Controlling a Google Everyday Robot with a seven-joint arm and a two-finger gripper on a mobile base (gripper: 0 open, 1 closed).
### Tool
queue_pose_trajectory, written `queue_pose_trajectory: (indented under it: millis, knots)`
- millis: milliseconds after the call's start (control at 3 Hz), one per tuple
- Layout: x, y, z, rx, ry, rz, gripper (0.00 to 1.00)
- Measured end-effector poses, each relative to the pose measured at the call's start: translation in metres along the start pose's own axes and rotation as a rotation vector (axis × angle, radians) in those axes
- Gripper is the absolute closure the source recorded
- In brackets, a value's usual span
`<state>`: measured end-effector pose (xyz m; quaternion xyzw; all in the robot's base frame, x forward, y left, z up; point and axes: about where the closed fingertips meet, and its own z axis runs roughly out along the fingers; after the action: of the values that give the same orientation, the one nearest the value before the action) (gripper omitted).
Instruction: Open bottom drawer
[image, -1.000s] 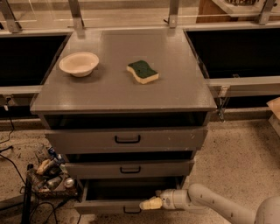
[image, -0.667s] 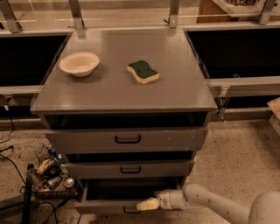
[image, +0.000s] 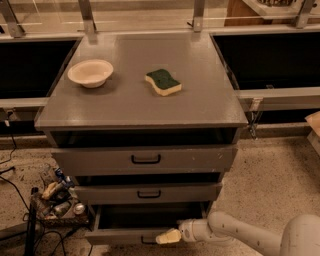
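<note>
The bottom drawer (image: 120, 235) is the lowest and narrowest of three grey fronts on the cabinet, and it stands pulled out, its plain grey inside showing. Its small black loop handle (image: 148, 242) sits on the front panel near the frame's lower edge. My gripper (image: 166, 236), cream-tipped on a white arm coming in from the lower right, rests against the drawer front just right of the handle.
On the cabinet top (image: 125, 107) lie a cream bowl (image: 90, 73) and a green-and-yellow sponge (image: 163, 82). The middle drawer (image: 148, 193) and top drawer (image: 145, 159) are pushed in. A rack of clutter (image: 57, 197) and cables sit on the floor at the left.
My gripper has crept slightly left along the drawer front toward the handle. The drawer itself has barely moved.
</note>
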<state>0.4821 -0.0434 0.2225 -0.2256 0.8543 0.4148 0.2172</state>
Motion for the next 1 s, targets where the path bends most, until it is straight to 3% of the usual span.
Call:
queue_pose_trajectory:
  millis: [333,1000]
  knots:
    - [0.002,0.006,-0.008,-0.028,0.010,-0.023,0.00]
    - [0.013,0.028,-0.050,-0.174,0.014,-0.024,0.00]
